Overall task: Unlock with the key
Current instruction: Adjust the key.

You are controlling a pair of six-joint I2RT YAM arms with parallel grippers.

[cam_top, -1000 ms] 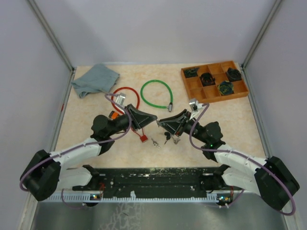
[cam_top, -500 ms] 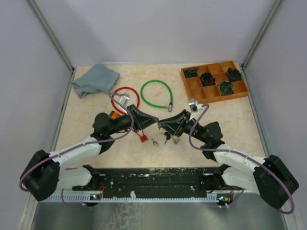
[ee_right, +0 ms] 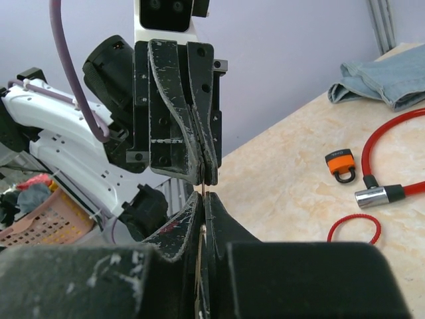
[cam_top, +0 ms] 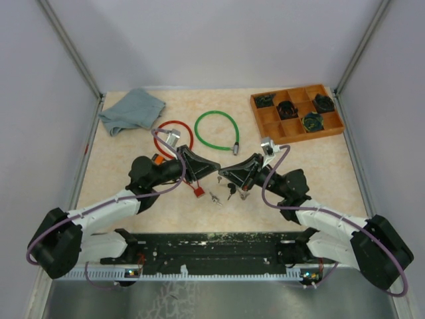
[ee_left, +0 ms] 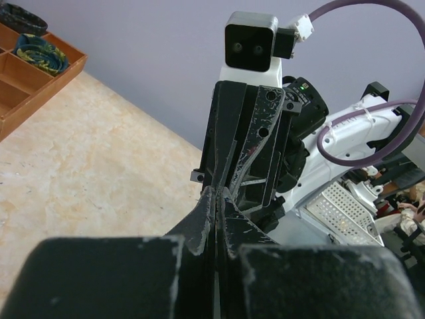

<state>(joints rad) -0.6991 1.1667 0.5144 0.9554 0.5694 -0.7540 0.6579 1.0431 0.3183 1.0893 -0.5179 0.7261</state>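
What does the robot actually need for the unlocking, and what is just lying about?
Likely for the job: keys, orange padlock, red cable lock, green cable lock; which lock is meant is unclear.
Just lying about: blue cloth, wooden tray.

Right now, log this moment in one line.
left tool: shut | right tool: shut | tips: facing, close together | held item: cannot tell | padlock: lying free, apart from both tools
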